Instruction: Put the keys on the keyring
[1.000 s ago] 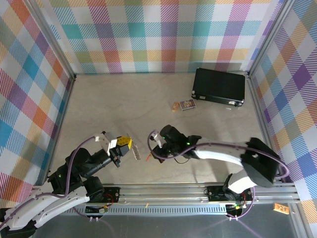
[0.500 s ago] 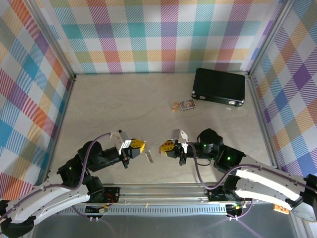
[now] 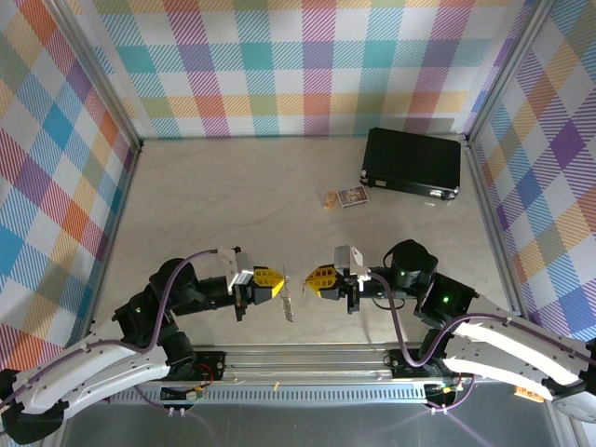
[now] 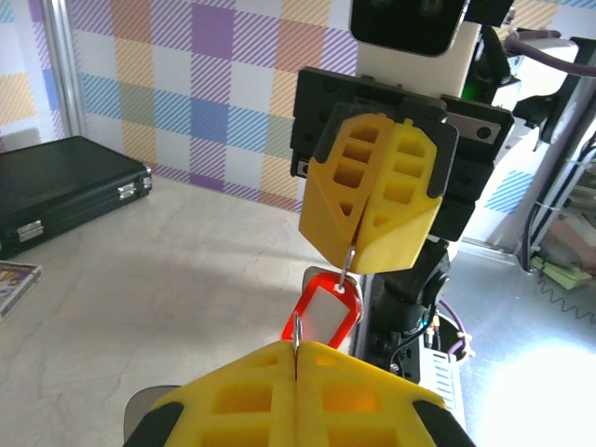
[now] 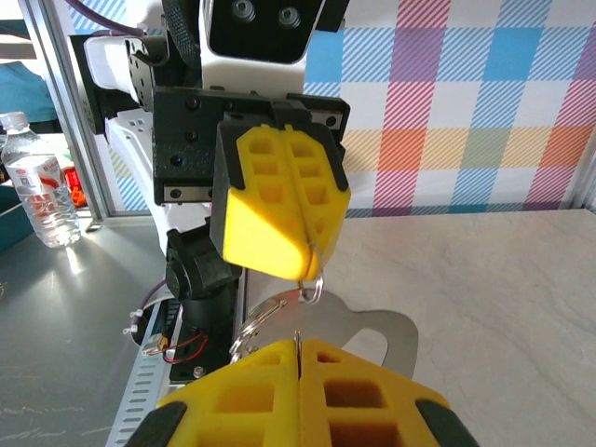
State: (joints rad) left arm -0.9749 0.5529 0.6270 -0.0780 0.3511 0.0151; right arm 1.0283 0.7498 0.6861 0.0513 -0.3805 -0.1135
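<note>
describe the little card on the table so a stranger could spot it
Find the black case in the table's far right corner. Just left of its near corner lies the small printed card, flat on the pale surface, larger and darker than the tiny orange scrap at its left edge.

Light falls bright and even from above in the top view. The pale table (image 3: pixel 233 196) carries only faint, soft shadows beneath the arms, and the frame posts bow slightly toward the picture's edges. In the left wrist view, hard glare washes out the grey surface beyond the table's near edge, and the left tool (image 4: pixel 296 352), close to the lens, is soft. The right tool (image 5: pixel 298 346) blurs likewise in the right wrist view, while the far wall stays crisp.
</note>
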